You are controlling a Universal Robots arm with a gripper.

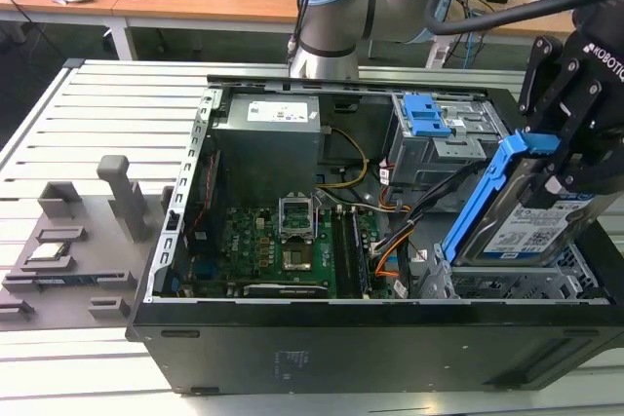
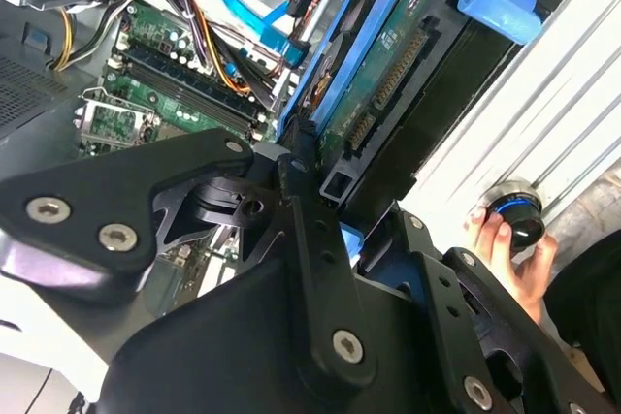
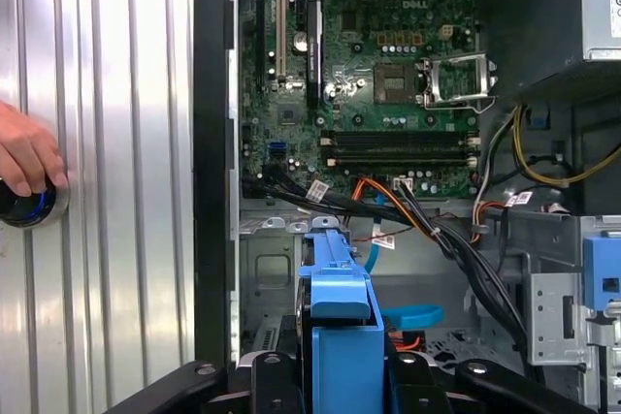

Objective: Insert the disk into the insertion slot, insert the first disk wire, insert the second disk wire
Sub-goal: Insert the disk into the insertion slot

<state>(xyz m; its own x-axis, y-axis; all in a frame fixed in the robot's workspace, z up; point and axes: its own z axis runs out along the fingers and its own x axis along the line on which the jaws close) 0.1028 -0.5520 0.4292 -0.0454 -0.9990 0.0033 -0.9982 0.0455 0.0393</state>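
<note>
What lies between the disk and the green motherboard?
In the exterior view, loose black and orange cables cross the gap between the disk and the motherboard.

The exterior view looks down at a slant, from farther off, into the open computer case (image 1: 370,338) on the counter (image 1: 97,104). Both wrist views sit close by the disk (image 3: 340,336), sharing it and the motherboard (image 3: 388,75); the first wrist view faces straight down.
</note>
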